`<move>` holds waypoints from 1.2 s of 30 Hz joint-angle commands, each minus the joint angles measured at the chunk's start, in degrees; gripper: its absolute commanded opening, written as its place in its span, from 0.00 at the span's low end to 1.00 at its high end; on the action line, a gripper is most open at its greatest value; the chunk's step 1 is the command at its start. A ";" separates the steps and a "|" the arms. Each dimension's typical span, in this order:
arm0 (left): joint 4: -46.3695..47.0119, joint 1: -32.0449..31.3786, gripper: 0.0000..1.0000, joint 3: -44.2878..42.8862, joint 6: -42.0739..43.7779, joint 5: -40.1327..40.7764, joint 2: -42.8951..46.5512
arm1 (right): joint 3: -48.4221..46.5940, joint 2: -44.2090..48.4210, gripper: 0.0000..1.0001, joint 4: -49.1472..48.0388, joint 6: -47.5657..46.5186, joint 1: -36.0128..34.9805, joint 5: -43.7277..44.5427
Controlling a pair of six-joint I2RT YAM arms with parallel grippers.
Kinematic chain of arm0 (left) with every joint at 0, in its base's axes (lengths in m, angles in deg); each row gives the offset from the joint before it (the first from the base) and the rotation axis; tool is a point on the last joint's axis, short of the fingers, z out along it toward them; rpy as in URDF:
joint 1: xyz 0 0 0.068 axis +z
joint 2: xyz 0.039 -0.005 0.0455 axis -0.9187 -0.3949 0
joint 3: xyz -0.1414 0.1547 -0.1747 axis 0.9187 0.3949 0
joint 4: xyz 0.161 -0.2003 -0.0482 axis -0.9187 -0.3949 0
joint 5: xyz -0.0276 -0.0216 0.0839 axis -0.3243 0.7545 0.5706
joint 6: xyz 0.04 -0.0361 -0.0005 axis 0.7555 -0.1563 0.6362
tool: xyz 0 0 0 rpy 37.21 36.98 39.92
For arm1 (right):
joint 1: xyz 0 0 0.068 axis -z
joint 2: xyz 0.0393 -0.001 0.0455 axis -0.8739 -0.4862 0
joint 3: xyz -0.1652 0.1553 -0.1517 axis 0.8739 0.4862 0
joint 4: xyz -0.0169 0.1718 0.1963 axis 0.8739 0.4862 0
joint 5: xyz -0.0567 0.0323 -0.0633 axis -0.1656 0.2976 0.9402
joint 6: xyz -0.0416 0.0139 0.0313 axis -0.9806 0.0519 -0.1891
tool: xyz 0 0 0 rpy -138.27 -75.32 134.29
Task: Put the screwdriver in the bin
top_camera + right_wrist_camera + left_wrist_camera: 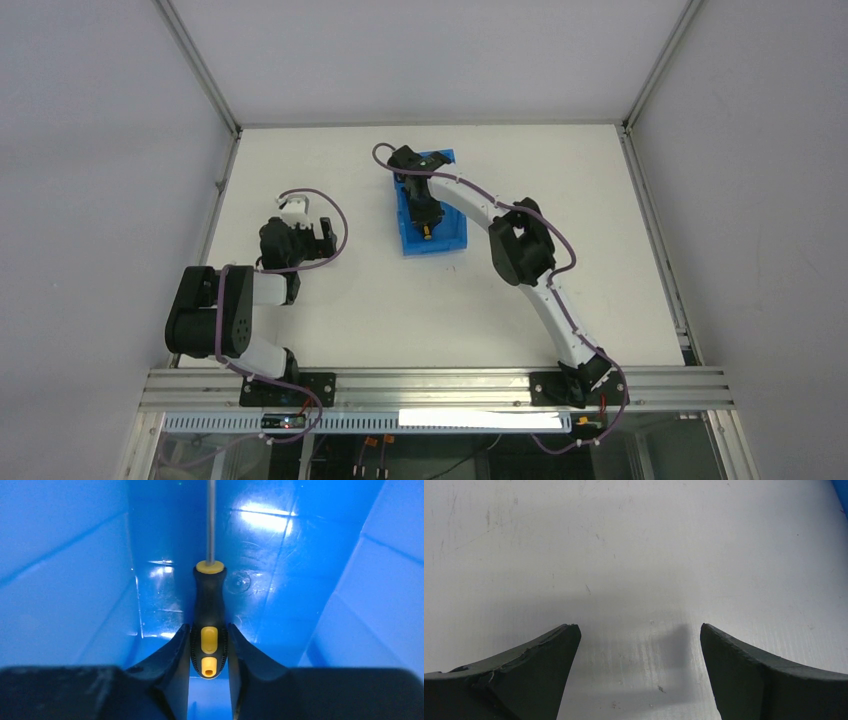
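the right end effector [208,626] is down inside the bin [65,580], and the blue walls stand on both sides of it. the screwdriver [209,605] is between its two fingers [175,650], inside the bin. its black handle with yellow parts is toward the wrist camera, and the thin metal shaft points away along the blue bottom, out of the top of that view. the fingers stand very close at both sides of the handle end. whether they press on it or are only just beside it, i cannot tell. i also cannot tell if the screwdriver lies on the bottom or is a little above it.

in the top view the bin stands on the white desk [624,540], in the middle and toward the far edge, and the right arm reaches over it from the near right side.

the left end effector [639,627] is open. its two dark fingers are well apart above the bare desk, with nothing between them. it is at the left side of the desk, well apart from the bin.
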 commanded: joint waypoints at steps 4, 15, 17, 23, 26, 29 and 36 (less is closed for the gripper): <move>2.13 0.42 0.99 -0.95 0.00 0.00 0.76 | -2.61 6.66 0.54 2.42 -0.91 -0.89 3.35; 2.10 0.37 0.99 -0.95 -0.02 -0.05 0.73 | -0.63 27.54 0.72 1.30 -8.84 -0.36 11.57; 2.13 0.38 0.99 -0.95 -0.01 -0.01 0.71 | 5.88 32.71 0.80 -3.10 -9.74 1.10 11.84; 2.10 0.36 0.99 -0.98 -0.06 0.01 0.68 | 33.69 50.29 0.99 -22.77 -10.52 11.51 5.08; 2.14 0.37 0.99 -0.95 -0.06 0.06 0.69 | 49.44 58.40 0.99 -35.21 -11.11 18.15 0.93; 2.14 0.37 0.99 -0.95 -0.02 -0.04 0.69 | 64.48 63.94 0.99 -46.21 -11.52 24.27 -2.61; 2.08 0.41 0.99 -0.95 -0.06 -0.05 0.73 | 83.74 67.09 0.99 -65.02 -8.39 34.19 -5.98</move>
